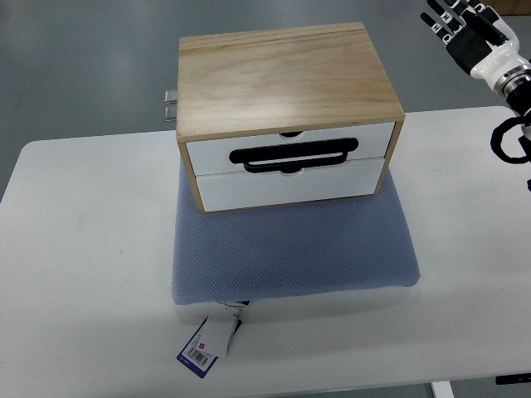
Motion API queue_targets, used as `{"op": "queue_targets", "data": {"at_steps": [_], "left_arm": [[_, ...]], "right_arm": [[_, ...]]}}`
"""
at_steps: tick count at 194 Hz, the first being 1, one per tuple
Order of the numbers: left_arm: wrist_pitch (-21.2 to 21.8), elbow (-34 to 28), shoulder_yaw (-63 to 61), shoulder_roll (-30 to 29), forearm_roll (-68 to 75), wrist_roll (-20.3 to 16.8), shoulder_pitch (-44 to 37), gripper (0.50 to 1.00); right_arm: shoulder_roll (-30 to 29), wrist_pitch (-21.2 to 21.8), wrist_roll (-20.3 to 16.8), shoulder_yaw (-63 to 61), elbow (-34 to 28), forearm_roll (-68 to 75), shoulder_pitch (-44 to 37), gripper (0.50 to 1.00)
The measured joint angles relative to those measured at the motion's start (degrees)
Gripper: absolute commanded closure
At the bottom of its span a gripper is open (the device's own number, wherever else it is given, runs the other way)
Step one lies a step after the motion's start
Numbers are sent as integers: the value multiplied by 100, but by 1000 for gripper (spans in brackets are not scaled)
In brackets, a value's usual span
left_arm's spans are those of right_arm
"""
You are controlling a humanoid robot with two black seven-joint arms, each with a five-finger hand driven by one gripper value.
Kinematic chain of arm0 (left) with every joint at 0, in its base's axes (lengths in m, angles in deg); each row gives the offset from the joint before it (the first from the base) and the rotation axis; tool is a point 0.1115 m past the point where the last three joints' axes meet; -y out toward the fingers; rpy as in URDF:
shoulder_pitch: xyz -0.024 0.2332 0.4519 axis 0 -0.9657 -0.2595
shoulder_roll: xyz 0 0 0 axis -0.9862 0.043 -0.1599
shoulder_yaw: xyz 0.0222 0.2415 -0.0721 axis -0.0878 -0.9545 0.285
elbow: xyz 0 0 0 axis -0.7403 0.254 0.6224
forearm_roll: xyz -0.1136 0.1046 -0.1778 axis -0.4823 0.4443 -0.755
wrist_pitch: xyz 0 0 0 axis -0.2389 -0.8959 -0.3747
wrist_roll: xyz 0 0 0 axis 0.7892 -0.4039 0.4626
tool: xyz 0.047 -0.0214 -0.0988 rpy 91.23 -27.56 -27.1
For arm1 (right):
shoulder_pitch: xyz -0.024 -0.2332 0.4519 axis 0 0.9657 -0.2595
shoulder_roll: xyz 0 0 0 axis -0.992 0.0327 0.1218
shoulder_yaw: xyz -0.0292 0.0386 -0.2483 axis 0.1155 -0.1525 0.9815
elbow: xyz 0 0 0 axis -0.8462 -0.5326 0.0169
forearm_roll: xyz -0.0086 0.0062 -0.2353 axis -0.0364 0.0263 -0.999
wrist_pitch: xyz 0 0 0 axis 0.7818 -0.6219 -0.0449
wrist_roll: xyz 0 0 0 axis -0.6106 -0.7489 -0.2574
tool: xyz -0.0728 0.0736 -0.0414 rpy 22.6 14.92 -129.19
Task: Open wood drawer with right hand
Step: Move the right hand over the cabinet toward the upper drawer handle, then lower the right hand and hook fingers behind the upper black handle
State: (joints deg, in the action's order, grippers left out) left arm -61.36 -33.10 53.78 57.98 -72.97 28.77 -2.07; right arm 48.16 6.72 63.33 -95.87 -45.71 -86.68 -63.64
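**Drawers shut, right hand held clear**

We take the wooden drawer box [286, 108] as our landmark. It sits on the far part of a blue-grey cushion [290, 249], which lies on a white table [83, 249]. We see two white drawer fronts facing us, the upper drawer [290, 145] and the lower drawer [290, 184], both flush with the box frame, so nothing of their insides shows and we cannot tell what they hold. A black handle [294, 155] runs across the seam between the two fronts.

To the upper right of the box, well apart from it and beyond the table's far edge, our right hand [469, 33] hangs in the air with its fingers [440, 25] spread and holding nothing. A black cable loop [510, 141] shows at its forearm.

Below the box, at the cushion's near edge, a product tag [207, 344] lies on the table. Metal hardware [170, 106] juts from the box's left side.
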Motion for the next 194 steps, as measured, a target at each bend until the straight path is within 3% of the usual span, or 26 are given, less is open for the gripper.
{"op": "queue_targets", "data": {"at_steps": [54,92,122,145,194], "left_arm": [[-23,14,0,0,17,1,1,500],[-54,14,1,0,16,1,0,500],[-65,6,7,0,1,1,-1,500],[-72,5,6,0,-2,1,-2,500],[-79,-35,1,0,-6,2,-4,500]], "right_arm": [[1139,175,-1037,3200,-1571,-1306,-2596,556],[1113,302,-2149,5165,-2880,-1404,-4662,560],[926,234,-2879,6061,-4118,-1019,-5612,562],[614,-135,-3291,6629,-4832,-249,-6112,564],[42,-1545,-3359,7075,-5384,1380,-6225,562]]}}
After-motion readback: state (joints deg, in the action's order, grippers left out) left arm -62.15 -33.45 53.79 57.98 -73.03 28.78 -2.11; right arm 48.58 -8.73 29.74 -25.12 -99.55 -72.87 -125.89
